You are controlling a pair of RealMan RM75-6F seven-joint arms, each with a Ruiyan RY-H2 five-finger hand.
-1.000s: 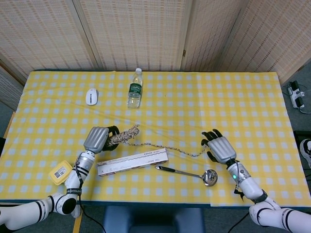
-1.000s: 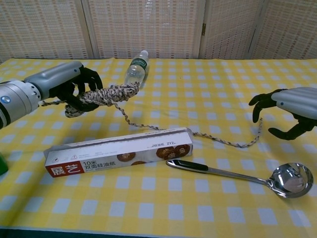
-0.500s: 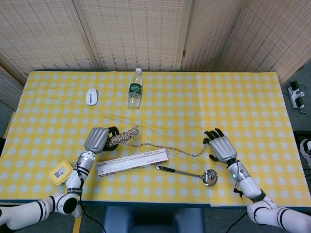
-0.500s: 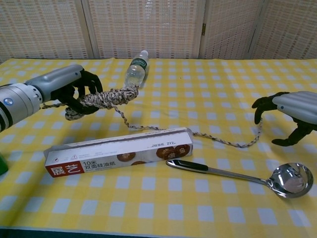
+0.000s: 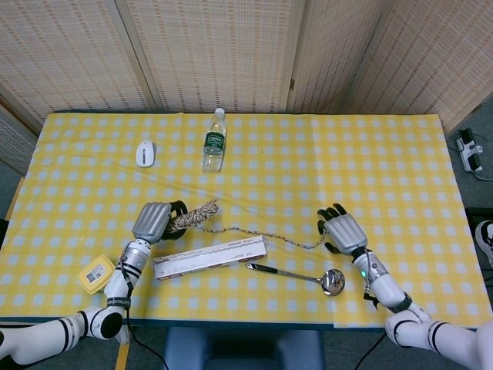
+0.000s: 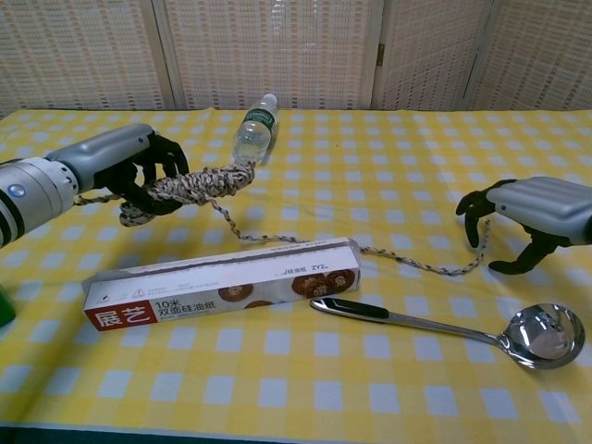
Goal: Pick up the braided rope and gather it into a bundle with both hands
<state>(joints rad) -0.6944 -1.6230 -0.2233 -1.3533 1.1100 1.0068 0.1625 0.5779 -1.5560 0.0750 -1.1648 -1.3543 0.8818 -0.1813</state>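
The braided rope [image 5: 196, 216] is partly wound into a bundle [image 6: 199, 183], which my left hand [image 5: 156, 221] grips just above the yellow checked table [image 5: 370, 154]. In the chest view the same left hand [image 6: 111, 171] sits at the far left. A single strand trails right from the bundle, passes behind the box and lies slack on the cloth. Its far end lies between the open fingers of my right hand [image 5: 343, 231]. In the chest view that right hand [image 6: 536, 208] arches over the rope's tip with its fingers pointing down.
A long baking-paper box [image 6: 222, 282] lies in front of the strand, with a steel ladle [image 6: 444, 324] to its right. A water bottle [image 5: 214, 141] and a white mouse [image 5: 145, 153] lie further back. A yellow tub [image 5: 95, 273] sits near the front left edge.
My right hand has shifted a little left and lower, while the rope's end and the strand have stayed where they were. The left hand and the bundle have barely moved.
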